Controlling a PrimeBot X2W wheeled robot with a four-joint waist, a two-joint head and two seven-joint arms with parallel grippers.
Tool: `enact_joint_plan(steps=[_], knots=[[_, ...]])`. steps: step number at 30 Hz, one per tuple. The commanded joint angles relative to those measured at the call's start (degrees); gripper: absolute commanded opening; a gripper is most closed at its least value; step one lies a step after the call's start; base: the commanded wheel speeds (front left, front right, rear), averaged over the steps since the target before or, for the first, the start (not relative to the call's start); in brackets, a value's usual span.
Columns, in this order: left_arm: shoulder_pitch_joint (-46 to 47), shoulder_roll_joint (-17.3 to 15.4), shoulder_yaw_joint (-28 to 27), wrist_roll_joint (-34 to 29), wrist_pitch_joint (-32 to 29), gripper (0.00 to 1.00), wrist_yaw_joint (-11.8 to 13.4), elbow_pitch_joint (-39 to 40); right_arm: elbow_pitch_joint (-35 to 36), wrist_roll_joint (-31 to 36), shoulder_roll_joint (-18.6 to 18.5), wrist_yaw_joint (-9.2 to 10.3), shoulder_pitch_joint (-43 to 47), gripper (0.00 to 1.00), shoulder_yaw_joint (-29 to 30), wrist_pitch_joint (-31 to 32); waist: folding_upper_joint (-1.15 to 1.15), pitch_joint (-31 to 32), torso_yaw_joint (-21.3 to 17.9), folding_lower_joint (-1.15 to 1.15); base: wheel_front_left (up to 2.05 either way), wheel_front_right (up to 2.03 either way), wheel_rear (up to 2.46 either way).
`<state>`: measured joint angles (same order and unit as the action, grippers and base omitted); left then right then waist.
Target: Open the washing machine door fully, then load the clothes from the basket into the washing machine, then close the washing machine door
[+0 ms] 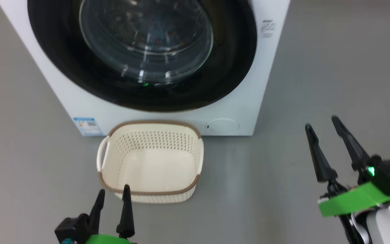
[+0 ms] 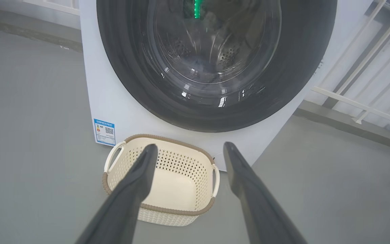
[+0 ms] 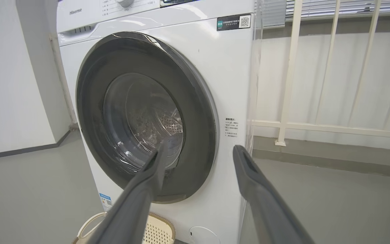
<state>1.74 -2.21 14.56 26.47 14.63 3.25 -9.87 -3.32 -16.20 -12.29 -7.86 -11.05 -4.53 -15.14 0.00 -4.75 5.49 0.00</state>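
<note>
Resting just beyond the wide left gripper, the basket lies far from the wide right gripper.

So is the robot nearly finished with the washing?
Looks finished. The basket is empty and the washing machine door sits shut against the washing machine. Both the left gripper and right gripper are open, holding nothing. Nothing looks left to do.

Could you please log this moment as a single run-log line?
washing machine door: shut | basket: empty | left gripper: open, free | right gripper: open, free
</note>
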Motion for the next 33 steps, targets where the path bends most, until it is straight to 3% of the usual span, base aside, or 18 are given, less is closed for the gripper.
enact_joint_plan(steps=[1,13,30,31,33], knots=[[0.4,-0.7,-1.9,-0.5,0.4,1.0,-0.1,1.0,2.0,0.5,0.2,0.37,1.0,1.0,-0.4,0.1,0.0,4.8,-4.5,0.0,0.0,0.0,0.0],[-2.5,-0.7,-3.1,-1.8,0.4,1.0,-0.9,0.6,4.8,2.6,4.6,0.37,12.2,1.0,7.1,0.1,0.0,7.0,-7.8,0.0,0.0,0.0,0.0],[-3.1,-0.7,-3.3,-3.5,0.4,1.0,-1.4,1.1,2.2,4.6,6.4,0.37,15.3,1.0,10.8,0.1,0.0,6.4,-5.6,0.0,0.0,0.0,0.0],[-4.2,-0.1,-1.7,-3.1,0.0,0.0,-1.3,-0.4,0.9,4.1,7.0,0.0,16.1,0.0,12.1,0.3,0.0,6.4,-5.6,0.0,0.0,0.0,0.0],[-4.4,0.0,-1.6,-3.1,-0.1,0.0,-1.3,-1.5,-0.4,4.1,7.2,-0.02,16.2,0.0,12.0,0.3,0.0,6.4,-5.5,0.0,0.0,0.0,0.0]])
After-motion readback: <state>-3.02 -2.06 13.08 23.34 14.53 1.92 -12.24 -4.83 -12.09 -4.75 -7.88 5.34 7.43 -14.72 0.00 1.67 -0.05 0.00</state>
